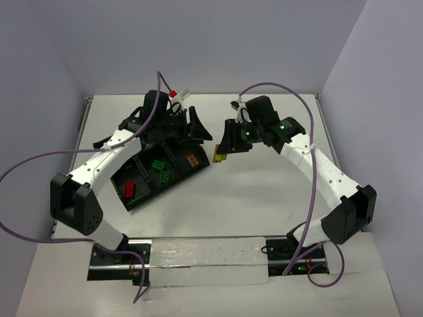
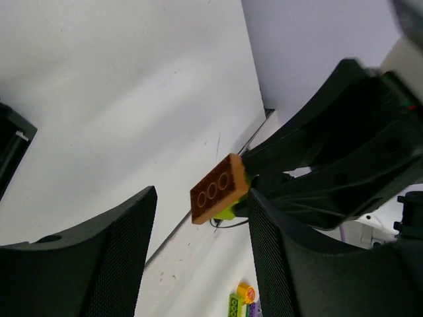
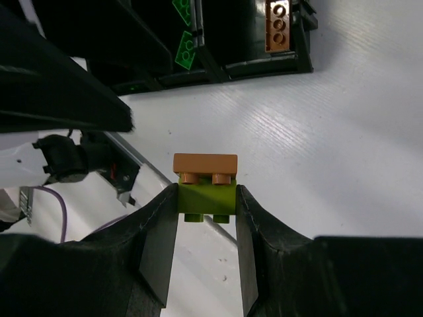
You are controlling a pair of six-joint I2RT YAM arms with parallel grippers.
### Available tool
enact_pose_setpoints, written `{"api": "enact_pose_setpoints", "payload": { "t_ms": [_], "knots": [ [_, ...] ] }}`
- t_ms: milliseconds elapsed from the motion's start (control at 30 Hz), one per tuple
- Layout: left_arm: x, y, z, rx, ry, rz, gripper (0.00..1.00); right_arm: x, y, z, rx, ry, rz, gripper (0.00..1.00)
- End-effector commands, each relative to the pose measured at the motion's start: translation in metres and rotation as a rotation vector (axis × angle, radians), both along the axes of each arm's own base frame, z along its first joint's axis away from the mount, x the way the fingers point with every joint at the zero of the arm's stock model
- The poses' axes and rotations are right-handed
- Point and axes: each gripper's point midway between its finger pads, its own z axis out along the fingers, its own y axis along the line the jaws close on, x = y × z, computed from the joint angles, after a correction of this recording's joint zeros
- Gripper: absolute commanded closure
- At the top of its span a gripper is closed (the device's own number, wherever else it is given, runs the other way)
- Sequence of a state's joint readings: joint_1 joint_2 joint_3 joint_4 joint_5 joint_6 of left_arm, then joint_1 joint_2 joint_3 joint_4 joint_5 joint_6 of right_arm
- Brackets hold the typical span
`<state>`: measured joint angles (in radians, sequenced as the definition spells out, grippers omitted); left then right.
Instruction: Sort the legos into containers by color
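Just right of the black tray [image 3: 258,66], above the worktop [image 1: 264,198]: one two-brick stack, yellow-green brick [image 3: 206,201] clamped in the right jaws, orange brick [image 3: 205,163] standing proud on top, left jaws half-wide open just short of it, apparently to split the colours for separate compartments.

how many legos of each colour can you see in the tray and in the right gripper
red legos: 1, in the tray
green legos: 2, in the tray
orange legos: 2, one in the tray, one stuck on the held brick
yellow-green legos: 1, clamped by the right gripper
total: 6; the left arm hides part of the tray
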<state>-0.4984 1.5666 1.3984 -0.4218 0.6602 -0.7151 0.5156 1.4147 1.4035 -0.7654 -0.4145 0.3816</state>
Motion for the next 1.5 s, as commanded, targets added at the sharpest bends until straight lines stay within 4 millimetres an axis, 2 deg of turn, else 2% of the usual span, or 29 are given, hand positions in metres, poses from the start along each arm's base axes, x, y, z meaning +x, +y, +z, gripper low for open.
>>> {"api": "enact_pose_setpoints", "payload": {
  "t_ms": [0, 100, 233, 400, 533, 767, 933, 1067, 1167, 1267, 1367, 1467],
  "knots": [
    [-0.008, 0.011, 0.025, -0.085, -0.191, 0.079, 0.33, 0.019, 0.001, 0.019, 0.084, 0.092, -0.124, 1.0],
    [-0.01, 0.019, 0.026, -0.09, -0.259, 0.111, 0.29, 0.02, 0.008, 0.023, 0.186, 0.172, -0.14, 1.0],
    [-0.016, 0.016, 0.005, -0.043, -0.257, 0.028, 0.3, 0.019, 0.018, 0.027, 0.273, 0.245, -0.112, 1.0],
    [-0.034, 0.012, 0.0, -0.07, -0.282, -0.079, 0.28, 0.018, 0.022, 0.026, 0.314, 0.295, -0.107, 1.0],
    [-0.04, 0.009, -0.008, -0.048, -0.284, -0.136, 0.26, 0.017, 0.026, 0.028, 0.362, 0.314, -0.092, 1.0],
    [-0.047, 0.004, -0.011, -0.053, -0.293, -0.182, 0.28, 0.016, 0.029, 0.027, 0.381, 0.336, -0.094, 1.0],
    [-0.049, 0.002, -0.017, -0.036, -0.284, -0.197, 0.39, 0.017, 0.031, 0.026, 0.396, 0.348, -0.094, 1.0],
    [-0.051, 0.003, -0.019, -0.039, -0.28, -0.192, 0.43, 0.016, 0.031, 0.026, 0.398, 0.349, -0.092, 1.0],
    [-0.049, 0.003, -0.017, -0.04, -0.285, -0.179, 0.52, 0.016, 0.03, 0.024, 0.393, 0.349, -0.097, 1.0],
    [-0.046, 0.003, -0.016, -0.04, -0.283, -0.161, 0.73, 0.014, 0.03, 0.018, 0.378, 0.356, -0.1, 1.0],
    [-0.044, 0.002, -0.016, -0.041, -0.28, -0.153, 0.83, 0.014, 0.028, 0.011, 0.362, 0.362, -0.108, 1.0],
    [-0.043, 0.002, -0.016, -0.036, -0.277, -0.146, 0.98, 0.012, 0.027, 0.005, 0.349, 0.367, -0.112, 1.0]
  ]
}}
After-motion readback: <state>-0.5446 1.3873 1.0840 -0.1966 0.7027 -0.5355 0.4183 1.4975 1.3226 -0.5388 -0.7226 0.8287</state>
